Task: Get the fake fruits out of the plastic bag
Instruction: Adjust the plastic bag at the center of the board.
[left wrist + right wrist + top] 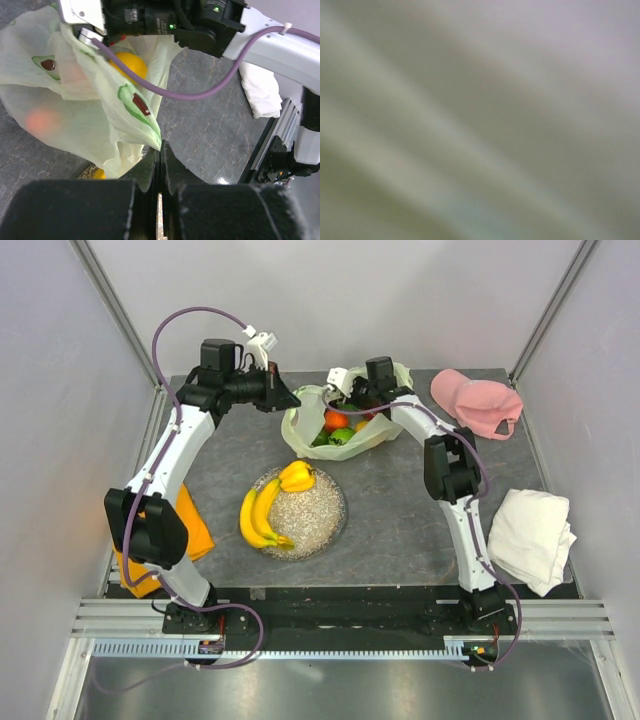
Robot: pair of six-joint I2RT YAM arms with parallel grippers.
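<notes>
A pink cap (478,402) lay right of the plastic bag (298,428), and a plate (325,525) with a banana bunch (258,515) sat just in front. The left tool (160,152) was clamped shut on the bag's rim. The right tool (345,395) reached inside among the fake fruits (337,422); bag film hid its jaws, so its opening could not be told.

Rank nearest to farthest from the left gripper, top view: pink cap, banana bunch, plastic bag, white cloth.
1. plastic bag, back centre, pinched by the left gripper itself.
2. banana bunch, on the plate, mid-table.
3. pink cap, back right.
4. white cloth, near right edge.
</notes>
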